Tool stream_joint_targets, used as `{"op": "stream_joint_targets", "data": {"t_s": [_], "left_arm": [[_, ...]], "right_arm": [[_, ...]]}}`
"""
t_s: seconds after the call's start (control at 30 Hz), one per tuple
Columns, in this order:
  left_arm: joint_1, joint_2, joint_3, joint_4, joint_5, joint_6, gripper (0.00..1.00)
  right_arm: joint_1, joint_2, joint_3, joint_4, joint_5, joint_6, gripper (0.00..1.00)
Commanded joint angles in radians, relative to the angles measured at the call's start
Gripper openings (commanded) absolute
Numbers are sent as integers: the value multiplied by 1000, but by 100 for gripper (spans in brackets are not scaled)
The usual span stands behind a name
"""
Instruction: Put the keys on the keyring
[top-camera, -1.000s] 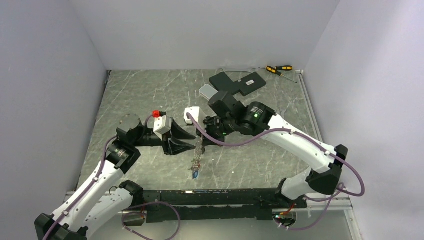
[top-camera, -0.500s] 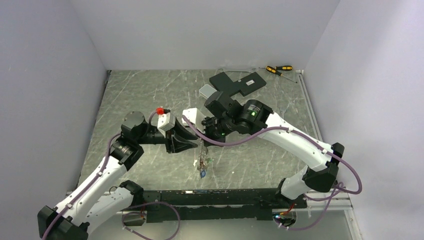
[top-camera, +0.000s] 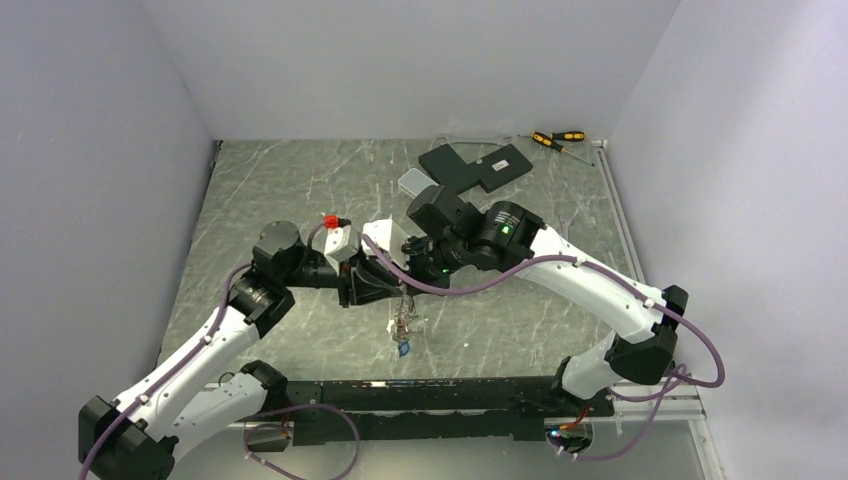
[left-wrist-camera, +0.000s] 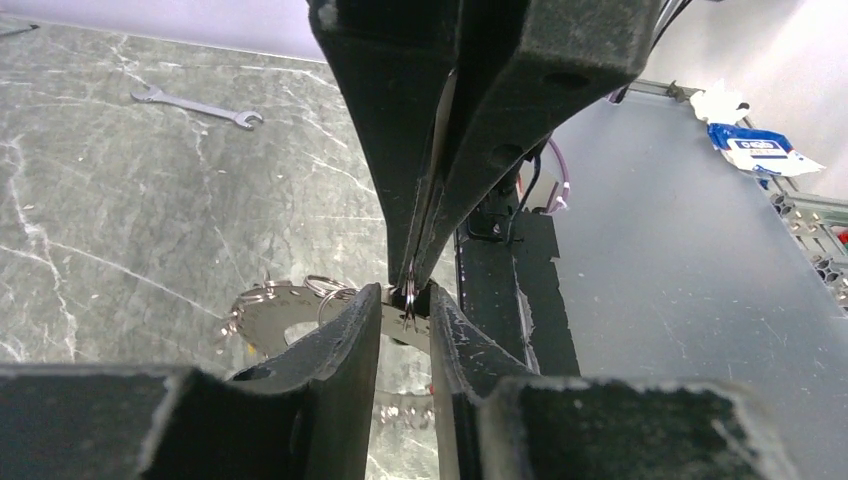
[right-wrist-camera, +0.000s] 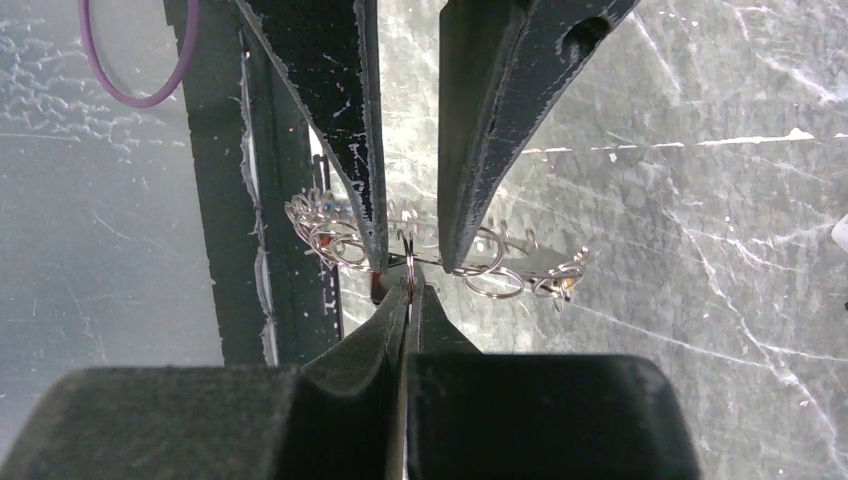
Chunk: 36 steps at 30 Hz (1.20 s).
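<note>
Over the last second my left arm has pushed in toward the right one. The two sets of fingers now meet tip to tip above the table (top-camera: 300, 200), where there was a gap before. The left gripper (left-wrist-camera: 405, 297) has its fingers a little apart with the band of the keyring (left-wrist-camera: 268, 305) between them. I judge it is still closing on that band, and the ring seems to hang clear of the marble (I cannot see the contact faces themselves). The right gripper (right-wrist-camera: 408, 298) is pressed tight on a small wire loop (right-wrist-camera: 408, 268), which stands right at the ring's edge, between the left fingers. The keys (top-camera: 403, 346) dangle below the ring, a blue tag lowest, and the bundle has swung slightly right with the move. Several other loops (right-wrist-camera: 490, 283) already sit along the rim. I read this as the threading step: loop and rim are touching or nearly so. Whether the loop has caught a hole I cannot tell.
</note>
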Motion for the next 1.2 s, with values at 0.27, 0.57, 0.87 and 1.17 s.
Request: {"op": "stream_joint_targets", "data": {"t_s": [0.27,0.57,0.87,1.17], "left_arm": [[-23,29,68,-43,27,28,0],[-19,-27,76,-16,3,-28,0],[21,-86,45,110,22,-124,0],[48,-195,-61,370,-55,-226,0]], "right_arm": [[13,-31,33,60,4,-17,0],[10,-196,-160,283,2,-7,39],[-137,-435,-440,563,-196,106,58],[-164,-557,-665,982,-282,337,58]]}}
